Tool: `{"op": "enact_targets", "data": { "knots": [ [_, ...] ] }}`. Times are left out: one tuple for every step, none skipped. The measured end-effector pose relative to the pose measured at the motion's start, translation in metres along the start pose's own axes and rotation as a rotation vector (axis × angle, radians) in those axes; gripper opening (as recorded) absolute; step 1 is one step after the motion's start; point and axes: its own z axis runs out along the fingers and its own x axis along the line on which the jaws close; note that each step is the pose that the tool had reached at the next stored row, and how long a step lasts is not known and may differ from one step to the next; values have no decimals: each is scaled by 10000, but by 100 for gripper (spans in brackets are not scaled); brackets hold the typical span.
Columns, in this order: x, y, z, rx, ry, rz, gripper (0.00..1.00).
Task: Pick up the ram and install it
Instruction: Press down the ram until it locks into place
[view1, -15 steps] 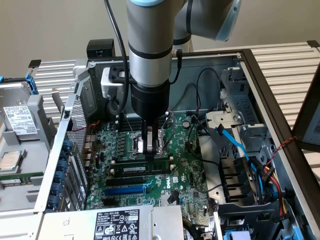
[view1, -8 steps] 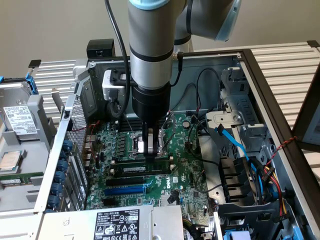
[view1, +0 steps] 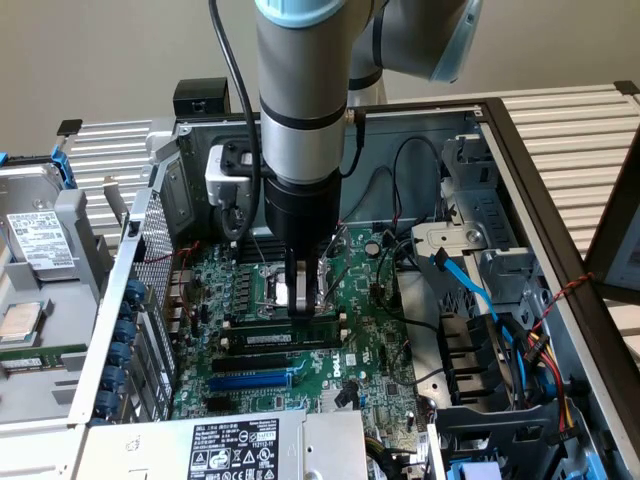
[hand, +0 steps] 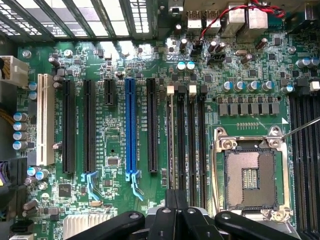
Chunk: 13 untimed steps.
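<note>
My gripper (view1: 304, 297) hung straight down from the thick grey arm at the centre of the exterior frame, inside an open metal computer case (view1: 520, 170). Its fingers were clenched tight together, their tips down at the large green motherboard (view1: 300, 350) just below the square silver processor socket (view1: 275, 285).

Directly under the fingertips, in the middle of that frame, lay the ram (view1: 283, 335): a long thin green circuit-board stick with a pale label strip and dark chips, running side to side among the memory slots. It stood on edge in a slot and appeared level. The closed fingertips seemed to rest on or just above its top edge near its right half; I could not tell for certain whether they touched.

I judged the step in hand to be the seating of the stick, pressing it home rather than carrying it. By that reading the pick-up was already done. Any further push would call for straight downward force, kept even along the stick so it did not tilt.

In the wrist view, the black gripper (hand: 176, 210) sat at the bottom centre, its fingers shut over the row of narrow black memory slots (hand: 192, 145). To the right sat the empty socket (hand: 250, 175), and to the left a long blue expansion slot (hand: 130, 125).
</note>
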Motion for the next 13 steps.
{"op": "enact_targets", "data": {
  "knots": [
    [0,0,2,-1,3,1,10],
    [1,0,3,-3,8,1,10],
    [1,0,3,-3,10,1,10],
    [1,0,3,-3,10,1,10],
    [1,1,-9,1,-9,0,10],
    [5,4,-45,3,-15,2,10],
    [9,9,-94,0,-8,3,10],
    [11,21,-127,-2,-7,1,10],
    [12,42,-136,0,-14,0,10],
    [16,83,-134,-1,-18,-1,10],
    [19,126,-133,-2,-20,-2,10],
    [21,174,-129,-3,-23,-1,10],
    [23,218,-126,-3,-23,1,10]
  ]
}}
